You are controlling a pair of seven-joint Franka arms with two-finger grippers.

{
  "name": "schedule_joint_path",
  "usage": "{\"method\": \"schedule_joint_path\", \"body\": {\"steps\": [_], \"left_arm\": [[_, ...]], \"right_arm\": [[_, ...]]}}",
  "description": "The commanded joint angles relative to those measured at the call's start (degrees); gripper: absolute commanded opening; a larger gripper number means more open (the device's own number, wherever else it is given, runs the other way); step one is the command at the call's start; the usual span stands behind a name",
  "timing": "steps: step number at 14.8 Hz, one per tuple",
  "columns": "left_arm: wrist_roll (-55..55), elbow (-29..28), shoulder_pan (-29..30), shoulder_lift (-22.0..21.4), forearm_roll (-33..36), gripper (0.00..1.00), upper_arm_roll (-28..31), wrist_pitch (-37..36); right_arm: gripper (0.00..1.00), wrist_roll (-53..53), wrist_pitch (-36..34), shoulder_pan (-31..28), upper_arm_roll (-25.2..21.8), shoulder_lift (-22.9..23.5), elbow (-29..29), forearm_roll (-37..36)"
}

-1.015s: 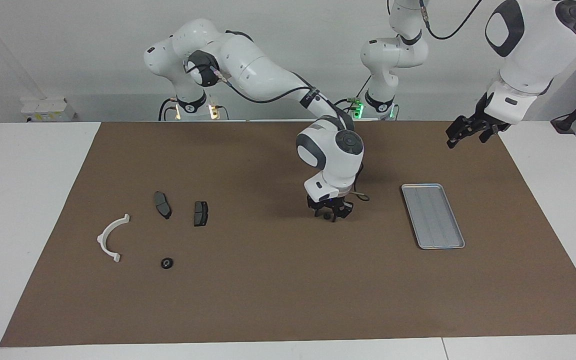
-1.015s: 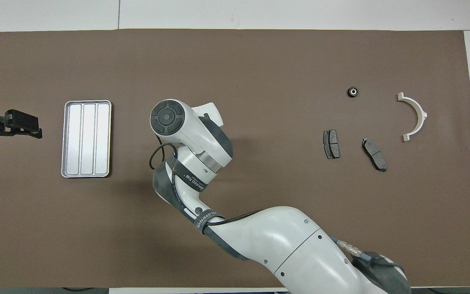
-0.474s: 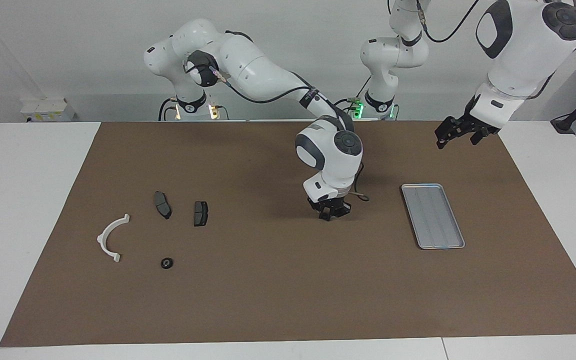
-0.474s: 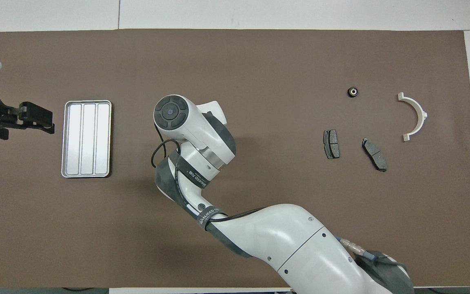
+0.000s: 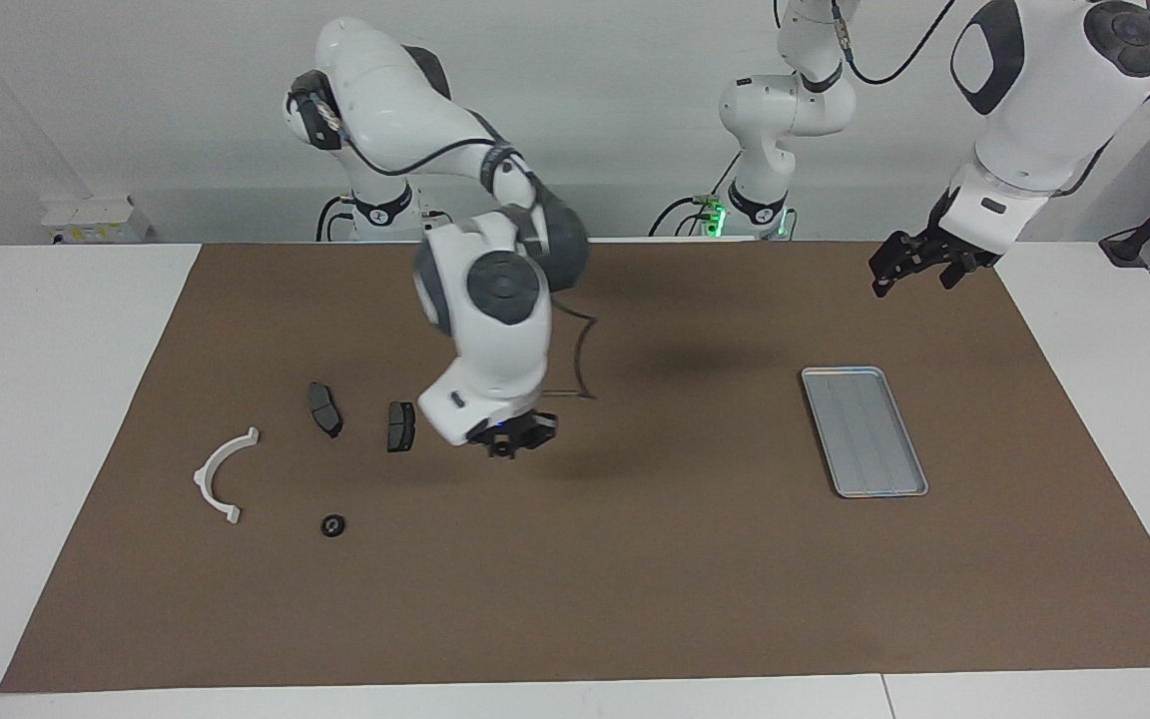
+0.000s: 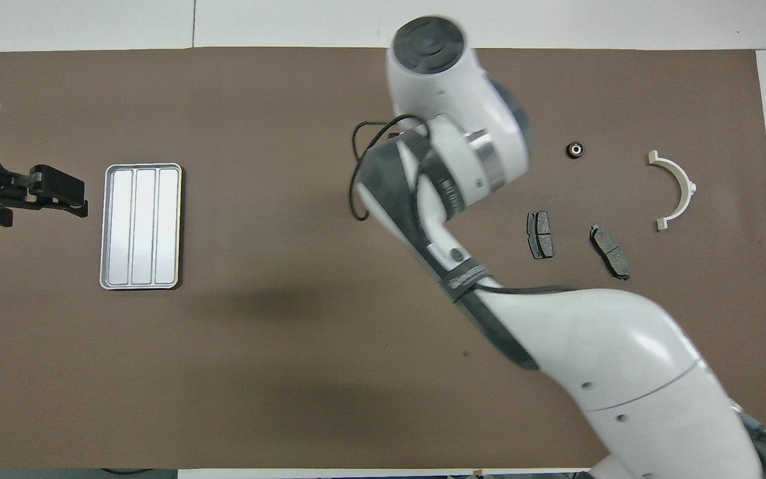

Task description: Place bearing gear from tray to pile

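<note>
My right gripper [image 5: 507,443] hangs well above the mat, just beside the brake pad [image 5: 400,425] on its tray side. It is shut on a small dark bearing gear, barely visible between the fingers. In the overhead view the wrist hides the gripper. The pile holds a white half-ring bracket [image 5: 224,474] [image 6: 675,189], two dark brake pads [image 5: 324,408] [image 6: 540,234] [image 6: 610,251], and another small black bearing gear [image 5: 333,524] [image 6: 576,150]. The silvery tray [image 5: 864,429] [image 6: 141,226] lies empty toward the left arm's end. My left gripper [image 5: 909,265] [image 6: 57,193] waits in the air beside the tray.
A brown mat [image 5: 635,599] covers most of the white table. A loose black cable [image 5: 580,359] hangs from the right wrist. The right arm's forearm [image 6: 556,332] crosses the mat near the robots' edge.
My right gripper closed on the small dark part at mid-mat, lifted it, and swung toward the pile, now beside the brake pads. The left gripper shifted slightly toward the tray.
</note>
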Motion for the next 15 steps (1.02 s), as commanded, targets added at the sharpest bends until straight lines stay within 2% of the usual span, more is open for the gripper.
{"method": "schedule_joint_path", "body": {"steps": [1,7,11,15], "left_arm": [[0.0,0.4,-0.6,-0.3,0.4,1.00,0.3,-0.5],[0.0,-2.4,-0.5,-1.9,0.4,1.00,0.3,-0.7],[0.0,-2.4,-0.5,-1.9,0.4,1.00,0.3,-0.7],[0.0,-2.4,-0.5,-1.9,0.4,1.00,0.3,-0.7]], "right_arm": [[0.00,-6.5,6.1,-4.4,1.6,0.3,-6.2,0.3],[0.00,-7.8,19.6,-7.0,1.5,0.6,-18.2,-0.5],[0.00,-7.6,21.5,-6.6,1.2,0.7,-21.6,-2.8],[0.00,-7.2,21.5,-7.7,1.5,0.6,-22.2,-4.3]]}}
